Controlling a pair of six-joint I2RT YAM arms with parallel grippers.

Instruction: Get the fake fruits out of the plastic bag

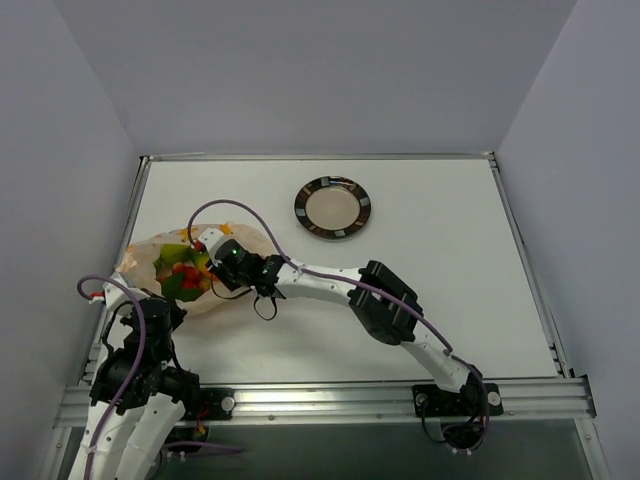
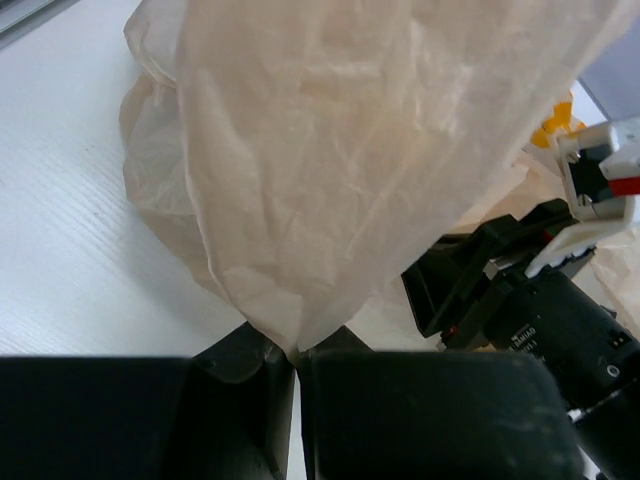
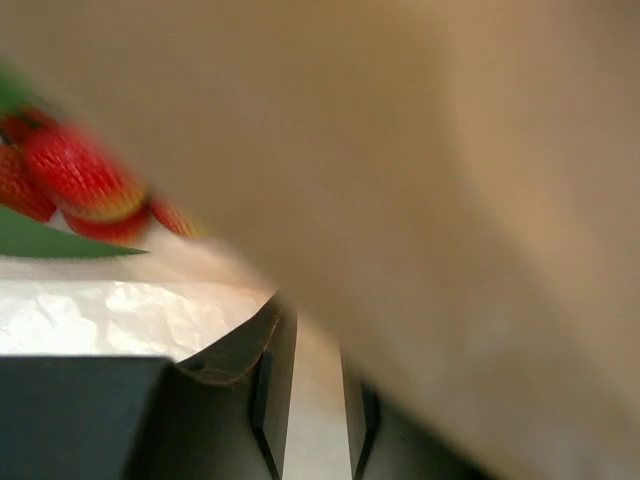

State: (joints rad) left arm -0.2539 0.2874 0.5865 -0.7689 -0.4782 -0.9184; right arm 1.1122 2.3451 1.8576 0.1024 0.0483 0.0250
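The plastic bag [image 1: 145, 262] lies at the table's left, with the fake fruits [image 1: 186, 272] showing red, green and yellow in its open mouth. My left gripper [image 1: 170, 304] is at the bag's near edge. In the left wrist view it [image 2: 293, 352] is shut on a pinch of the bag [image 2: 350, 150], whose film rises taut from the jaws. My right gripper [image 1: 213, 269] reaches into the bag's right side. In the right wrist view it [image 3: 312, 335] has a narrow gap between the jaws, and the bag film [image 3: 450, 200] drapes over its right finger. Red berries [image 3: 85, 185] with a green leaf [image 3: 50, 240] lie ahead to the left.
A round dark-rimmed plate [image 1: 333, 208] sits at the back middle of the table. The right arm [image 1: 385, 300] stretches across the table's front half. The right gripper's black body [image 2: 520, 300] sits close to the right of my left jaws. Grey walls enclose the table.
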